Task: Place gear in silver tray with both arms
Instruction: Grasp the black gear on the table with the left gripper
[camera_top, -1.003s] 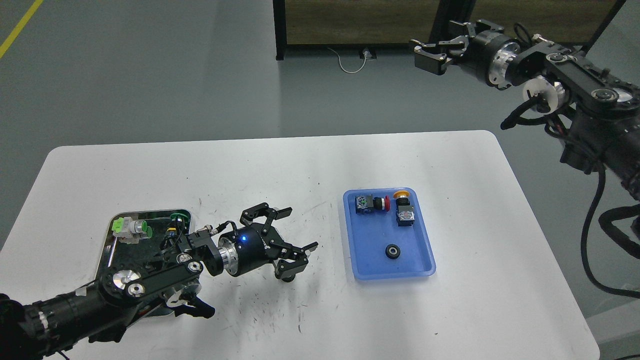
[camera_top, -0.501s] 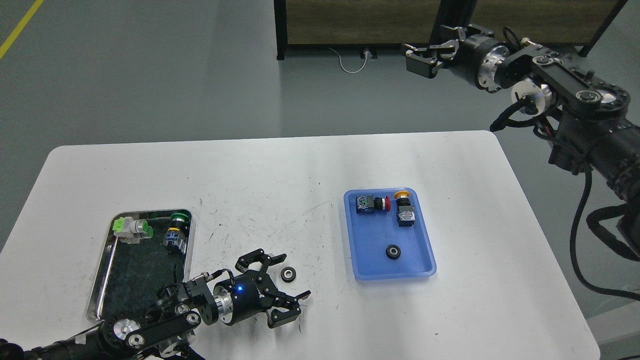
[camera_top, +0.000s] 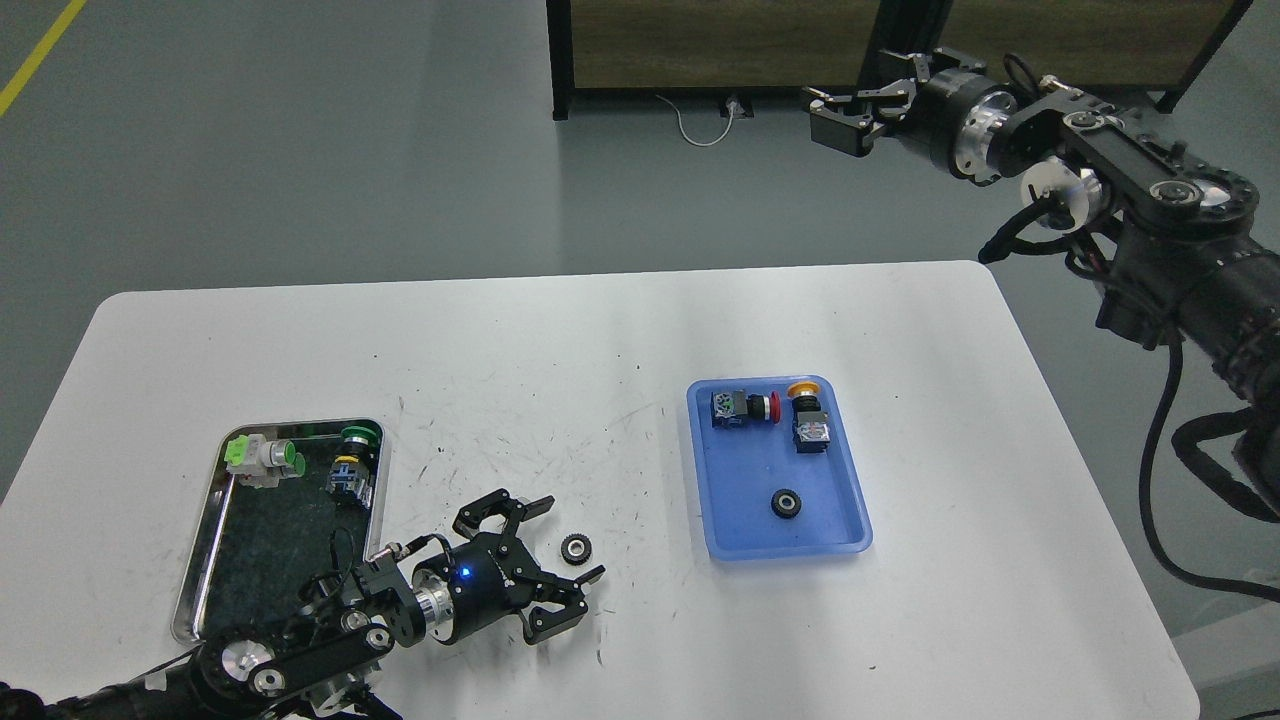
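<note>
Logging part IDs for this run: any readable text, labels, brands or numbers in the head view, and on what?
No text can be read in this view.
Green-tagged switch in the silver tray: no lettering can be made out.
Red-button switch and yellow-button switch in the blue tray: faces patterned, too small to read.
Gear on the table, gear in the blue tray: no markings visible.
Left claw, right claw: no brand visible.

A small black gear (camera_top: 574, 548) lies flat on the table, just right of the silver tray (camera_top: 205, 522).
</note>
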